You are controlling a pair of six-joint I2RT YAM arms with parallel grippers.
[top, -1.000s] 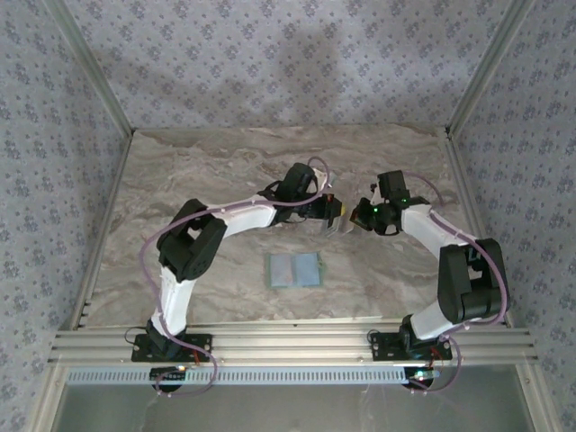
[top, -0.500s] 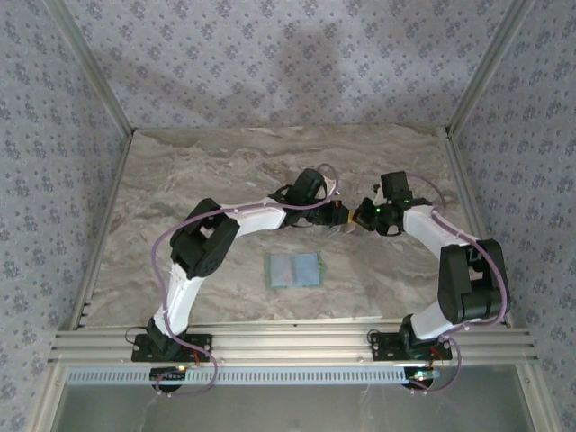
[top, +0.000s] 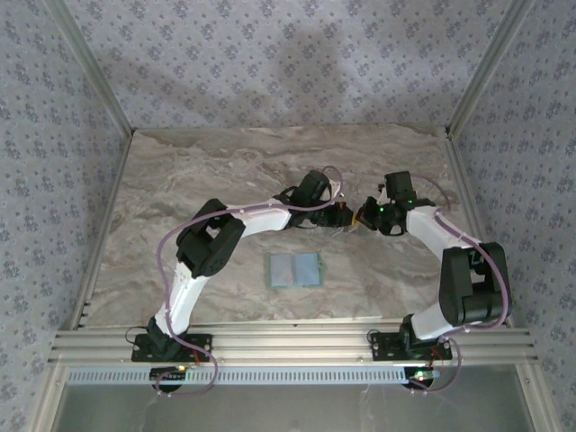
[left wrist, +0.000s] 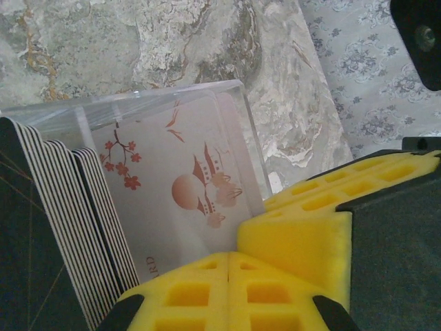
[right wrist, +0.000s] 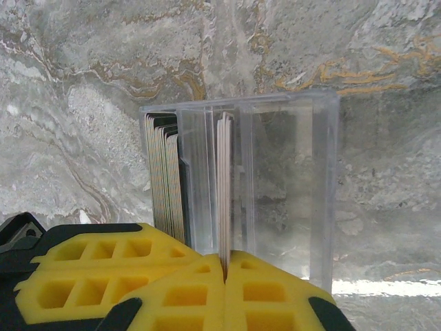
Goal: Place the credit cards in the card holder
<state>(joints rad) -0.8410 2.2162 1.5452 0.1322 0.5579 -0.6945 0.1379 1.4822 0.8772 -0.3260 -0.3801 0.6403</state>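
The card holder lies open and flat on the marble table, nearer the arm bases than both grippers. Behind it my left gripper and right gripper meet at a clear plastic box that holds the credit cards on edge. My right gripper is shut on the thin edge of credit cards standing apart in the box. My left gripper is shut, with nothing visible between its pads, beside a white card printed with red blossoms. Striped card edges stand at its left.
The marble table is ringed by patterned cloth walls and a metal frame. An aluminium rail runs along the near edge at the arm bases. The right gripper's yellow finger presses close against my left gripper.
My left arm has reached further right, bringing its gripper up against the right gripper at the clear box. The right gripper has barely shifted. The card holder has not moved.
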